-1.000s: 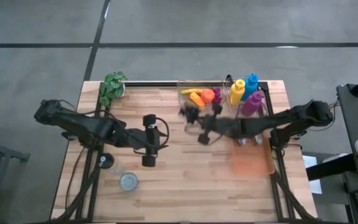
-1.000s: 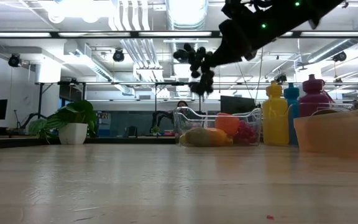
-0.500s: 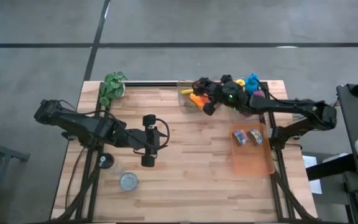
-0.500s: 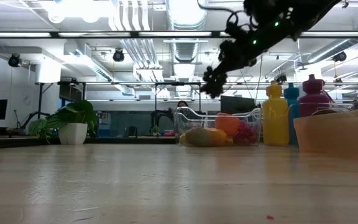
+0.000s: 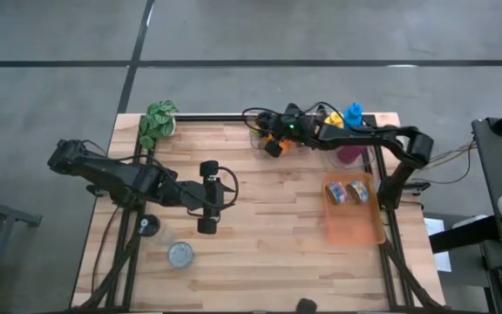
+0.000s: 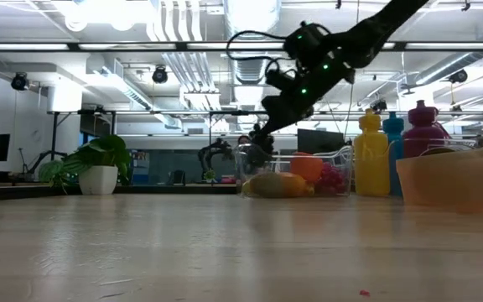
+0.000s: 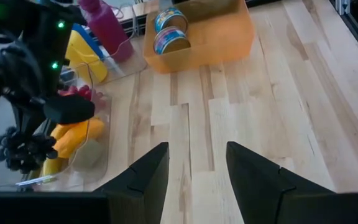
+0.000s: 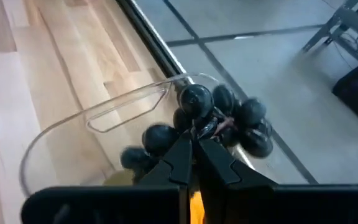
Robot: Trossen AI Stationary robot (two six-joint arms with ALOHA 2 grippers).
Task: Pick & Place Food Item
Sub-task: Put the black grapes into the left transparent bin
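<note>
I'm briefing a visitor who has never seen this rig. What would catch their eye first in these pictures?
The right gripper, shut on a bunch of dark plastic grapes, hangs over the clear plastic bin of toy fruit at the table's far edge. Beside it stand bright yellow, blue and magenta bottles. The left gripper waits open mid-table.

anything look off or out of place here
Mostly tidy. One oddity: the right pincer is shut on a bunch of dark grapes, which hangs over the rim of the clear plastic bin rather than over the orange tray holding two tins.
</note>
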